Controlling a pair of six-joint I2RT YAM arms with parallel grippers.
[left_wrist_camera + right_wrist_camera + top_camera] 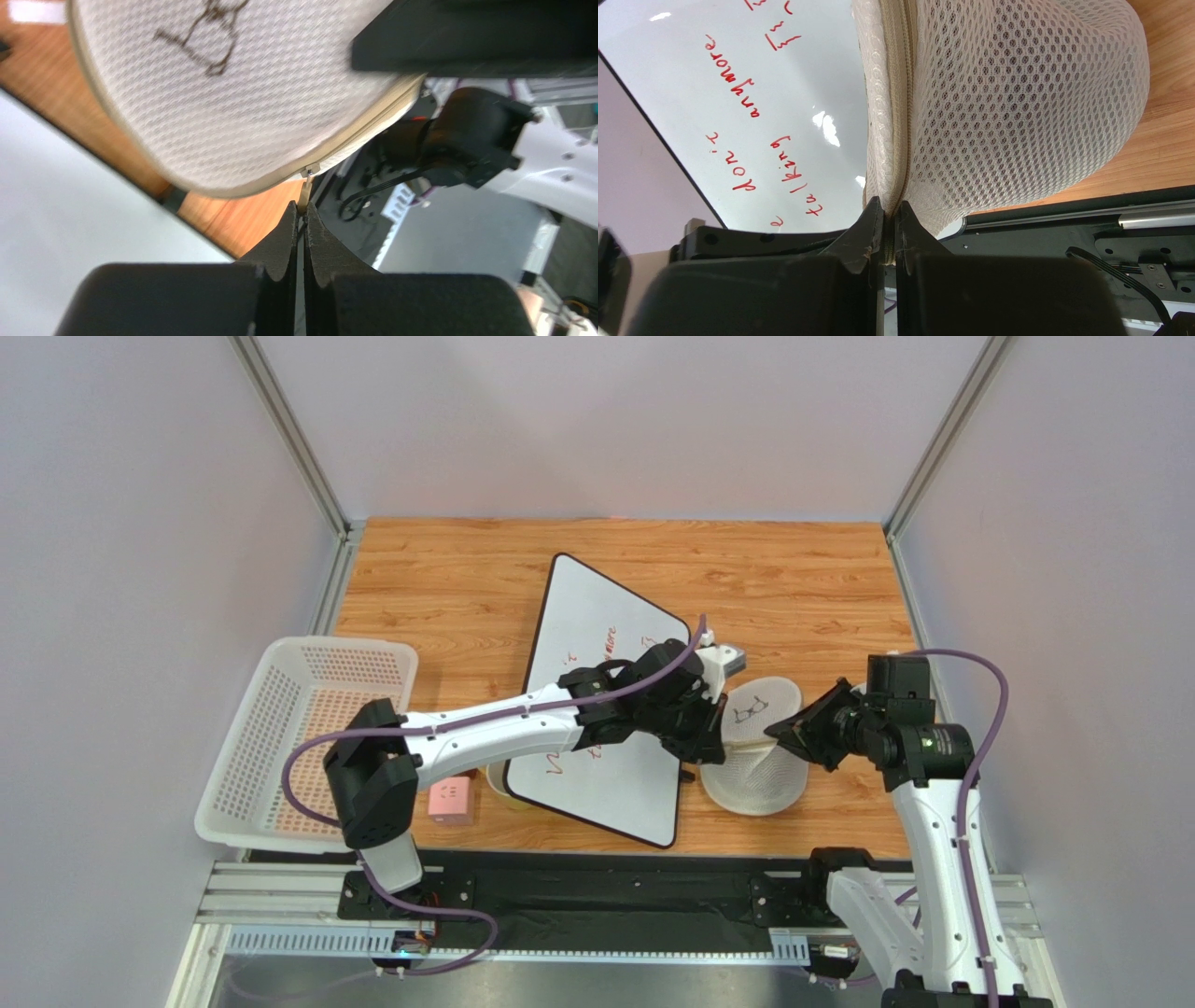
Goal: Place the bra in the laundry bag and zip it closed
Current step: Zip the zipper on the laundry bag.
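At the far left a white basket [302, 735] sat on the table [463, 567] with a small pink box [452, 798] just beside its near corner, both well apart from the work. A whiteboard [603, 700] lay in the middle. The left arm reached across it so that the left end effector [302, 210] met the laundry bag [758, 756] by the board's right edge. Its jaws were pressed fully together on the thin zipper pull [307, 183] hanging from the lid's rim, apparently to draw the zip round. The bag stood on the table between the two end effectors, its lid tipped up. From the right, the right end effector [887, 208] was clamped tight on the zipper seam, probably to steady the bag against that pull. The bra showed in no view; whether it lay inside could not be told. Open table lay beyond the bag, while the board's edge and the table's near edge hemmed it in.
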